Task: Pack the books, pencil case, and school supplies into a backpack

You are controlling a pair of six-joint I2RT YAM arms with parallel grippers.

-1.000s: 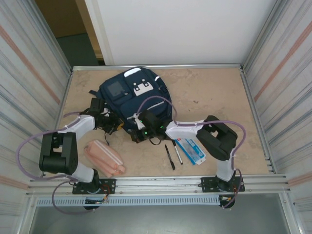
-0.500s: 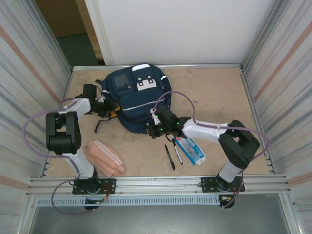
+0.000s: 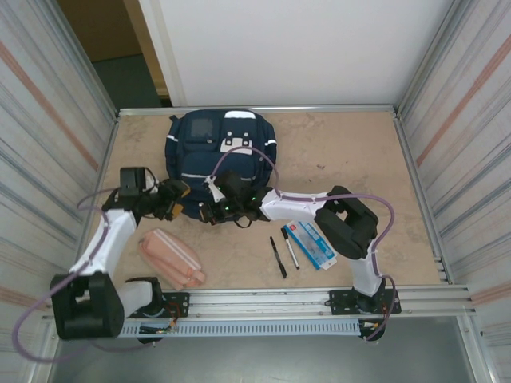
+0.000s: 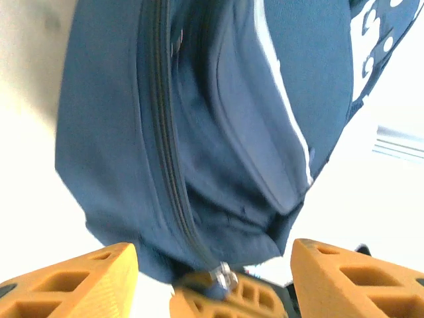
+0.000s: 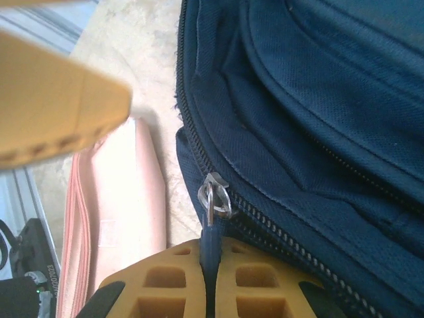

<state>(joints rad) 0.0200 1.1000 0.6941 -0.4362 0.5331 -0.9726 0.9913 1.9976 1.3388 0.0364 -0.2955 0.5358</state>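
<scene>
Right gripper (image 5: 211, 255) clamped on the zipper pull (image 5: 213, 195) at the backpack (image 3: 223, 148) near edge; left gripper (image 4: 213, 281) open just beside it.
The backpack lies flat at far left-centre of the table (image 3: 351, 152), its top almost at the far rail. The left fingers (image 4: 73, 281) stand wide apart around the bag's corner (not clamping it). The pencil case (image 3: 170, 258) sits near-left, close to the front rail and apart from the bag. Black pens (image 3: 277, 257) and the blue-white box (image 3: 311, 243) lie side by side near centre. There is bare tabletop right of the bag, out to the right wall.
</scene>
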